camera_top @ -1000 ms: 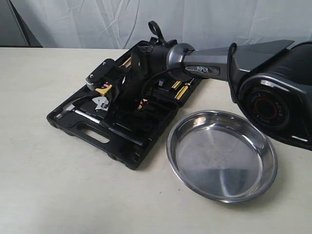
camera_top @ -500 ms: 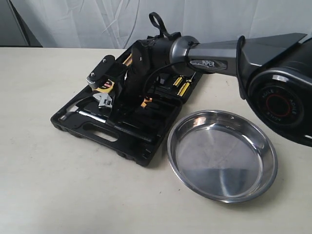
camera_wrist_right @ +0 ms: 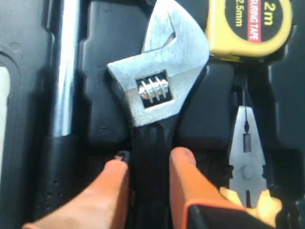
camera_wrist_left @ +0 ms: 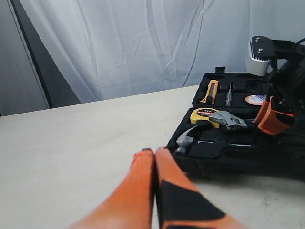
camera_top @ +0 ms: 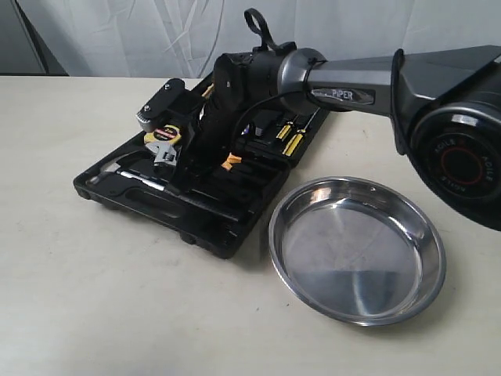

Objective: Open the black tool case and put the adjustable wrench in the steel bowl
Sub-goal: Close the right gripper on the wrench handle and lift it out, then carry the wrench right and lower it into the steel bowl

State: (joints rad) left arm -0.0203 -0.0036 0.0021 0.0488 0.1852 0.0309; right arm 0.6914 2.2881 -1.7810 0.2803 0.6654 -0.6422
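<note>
Bowl (camera_top: 356, 249): on tabletop (camera_top: 94, 298), just beside case.
Case (camera_top: 196, 227): lid open, handle side tilted up off tabletop.
Wrench (camera_wrist_right: 159, 95): in case, head by yellow tape (camera_wrist_right: 248, 24).
R tool (camera_wrist_right: 150, 167): clenched on wrench handle.
L tool (camera_wrist_left: 155, 155): pinched shut, apart fr. case.

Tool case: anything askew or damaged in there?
Nothing damaged or spilled. Only the adjustable wrench sits askew: its head is tilted up beside the tape measure, handle between the fingers of the right gripper. The hammer and pliers lie seated in the black tool case.
</note>
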